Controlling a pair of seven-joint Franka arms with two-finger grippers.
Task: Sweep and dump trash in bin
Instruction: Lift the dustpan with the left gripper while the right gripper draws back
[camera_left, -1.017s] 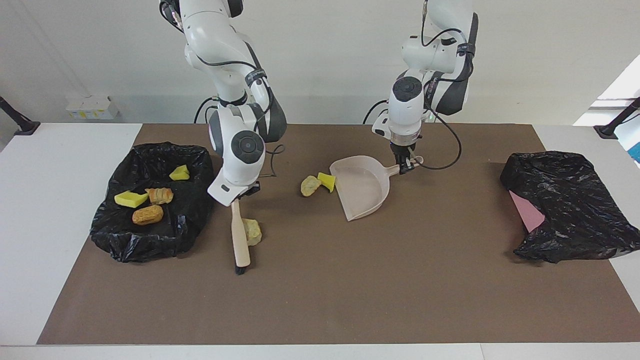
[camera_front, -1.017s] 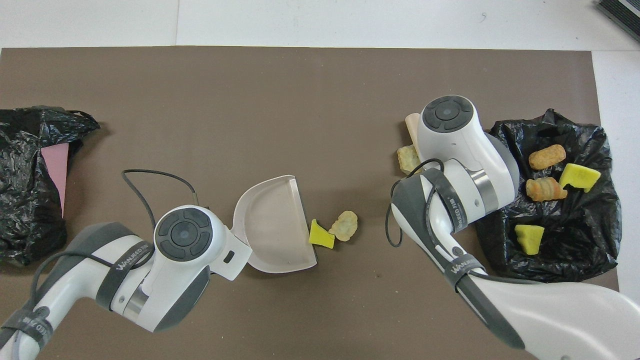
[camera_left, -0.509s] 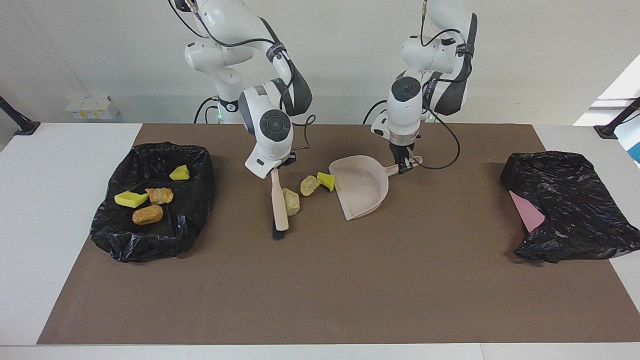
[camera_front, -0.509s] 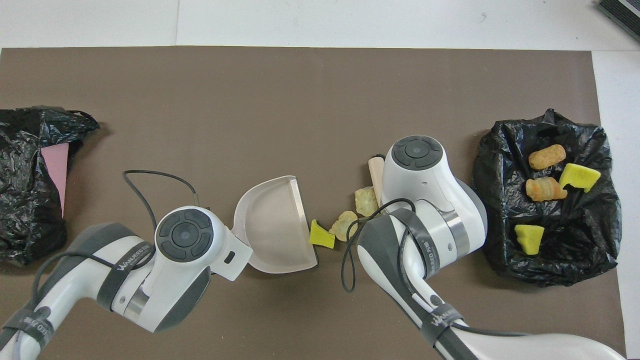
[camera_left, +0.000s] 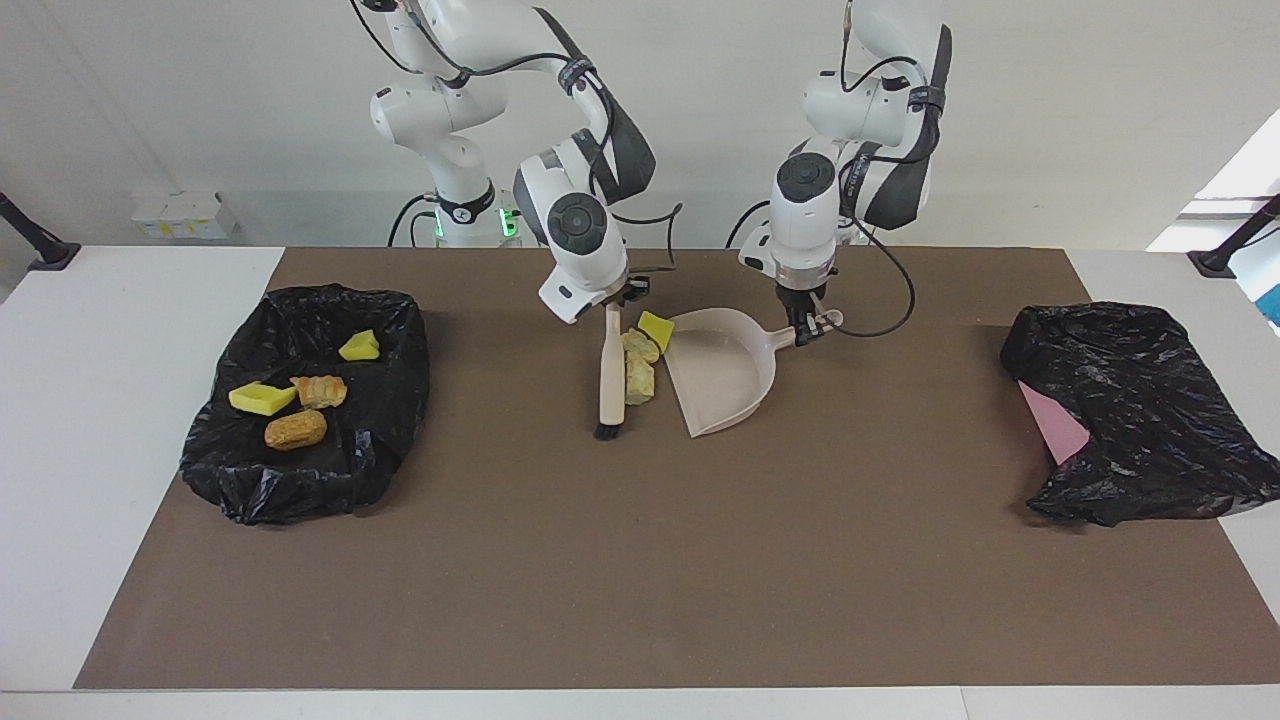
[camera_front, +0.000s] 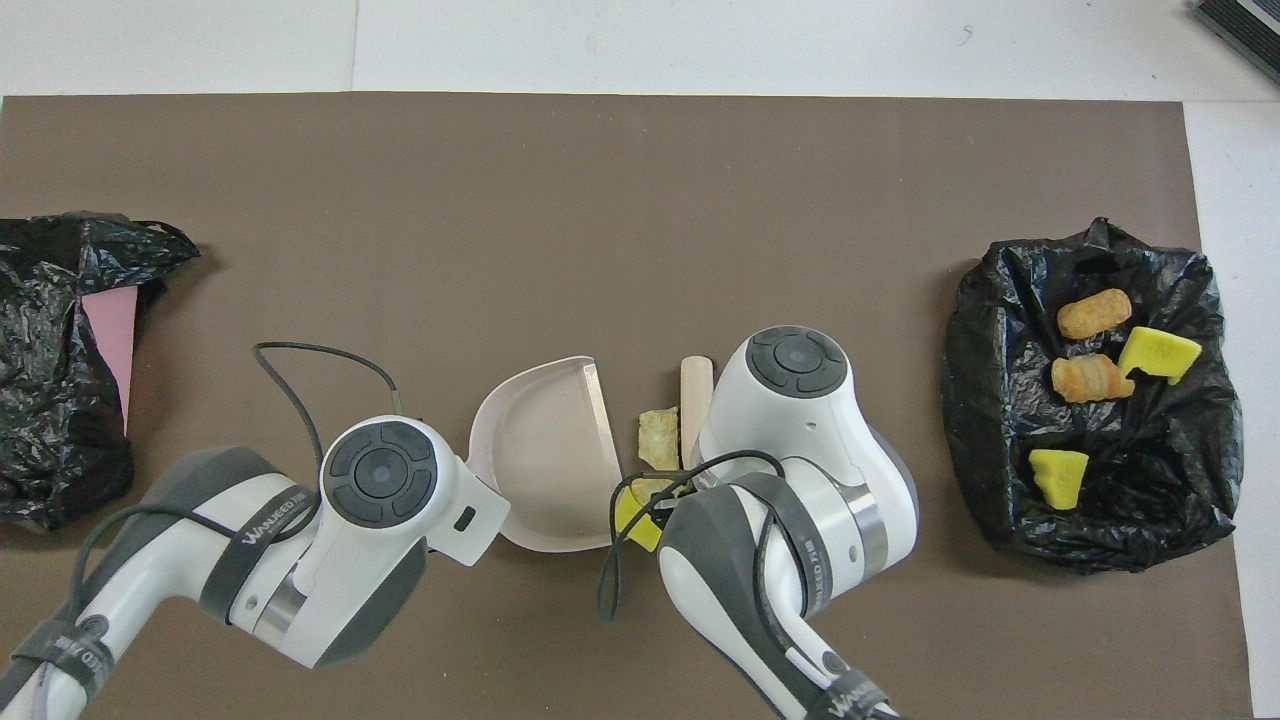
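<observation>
My right gripper (camera_left: 613, 303) is shut on the handle of a beige brush (camera_left: 608, 372), whose dark bristles rest on the brown mat. Between the brush and the mouth of the beige dustpan (camera_left: 727, 378) are three pieces of trash. Two are tan lumps (camera_left: 639, 380) pressed together, and one is a yellow sponge chunk (camera_left: 656, 329) at the pan's lip. My left gripper (camera_left: 808, 328) is shut on the dustpan's handle. In the overhead view the wrists hide both grippers. There I see the dustpan (camera_front: 545, 452), the brush (camera_front: 695, 385), a lump (camera_front: 658, 436) and the sponge chunk (camera_front: 628, 522).
A spread black bag (camera_left: 330, 470) at the right arm's end holds several more pieces, yellow and brown. A pink bin (camera_left: 1055, 428) draped in a black bag (camera_left: 1140, 400) lies at the left arm's end. A brown mat (camera_left: 640, 580) covers the table.
My right arm swept the brush from beside the spread black bag toward the dustpan. It pushed one lump against the other pieces at the pan's mouth. The dustpan barely moved.
</observation>
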